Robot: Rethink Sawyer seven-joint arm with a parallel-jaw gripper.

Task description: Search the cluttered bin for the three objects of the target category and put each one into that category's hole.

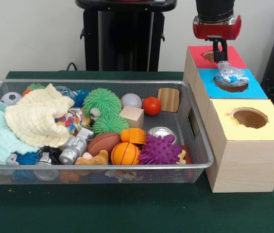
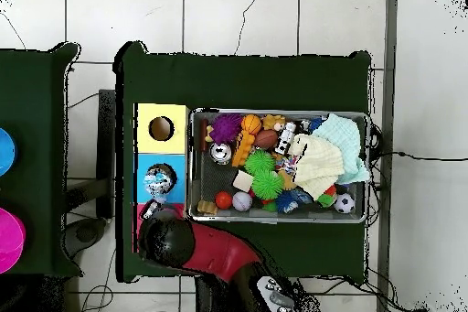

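The robot's arm descends from the top right of the front view, its black wrist cylinder ending in a red collar from which the dark pincer (image 1: 219, 54) points straight down. The pincer's slim fingers (image 1: 216, 50) hang close together, their tips just above a crinkly blue-and-white wrapper (image 1: 231, 74); whether they touch it cannot be told. In the overhead view the arm enters from the bottom centre of the frame, its red link sweeping up and to the left, where a round black wrist housing (image 2: 166, 240) sits at the lower left and hides the pincer beneath it. The pedestal (image 1: 123, 36) stands upright at top centre of the front view.
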